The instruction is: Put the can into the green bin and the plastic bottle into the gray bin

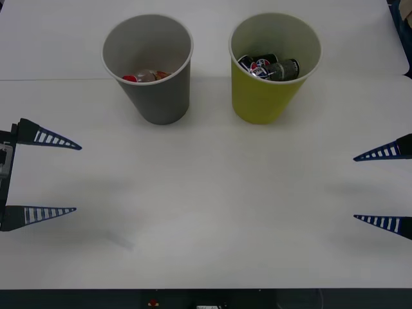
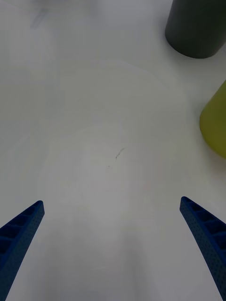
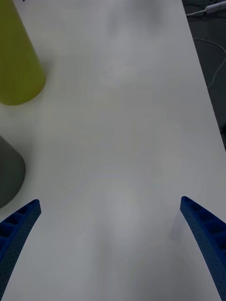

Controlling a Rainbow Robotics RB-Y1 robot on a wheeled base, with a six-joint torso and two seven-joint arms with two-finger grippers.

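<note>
Table [image 1: 206, 219] bare in front. Gray bin [image 1: 151, 71] at 11 o'clock holds plastic bottle [image 1: 147, 76]; green bin [image 1: 270, 71] at 1 o'clock holds cans [image 1: 269, 66]. Left gripper [image 1: 61, 177] and right gripper [image 1: 370, 188] spread wide, empty. Sorting looks finished; best keep both arms parked clear of bins.

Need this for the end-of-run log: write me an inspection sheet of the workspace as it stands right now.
Surface: white table, bare in front of the bins; a faint scuff mark shows in the right wrist view.
Job's things: gray bin upright, plastic bottle lying inside it. Green bin upright beside it, apart, with dark cans inside.
Clutter: a dark object with something brown in it, partly in view at the top right corner of the front view.
Grippers: left gripper at the table's left edge, jaws wide open, holding nothing. Right gripper at the right edge, jaws wide open, holding nothing.
Cables: a white cable on the floor off the table's edge, in the left wrist view.
Surroundings: dark floor beyond the table.
</note>
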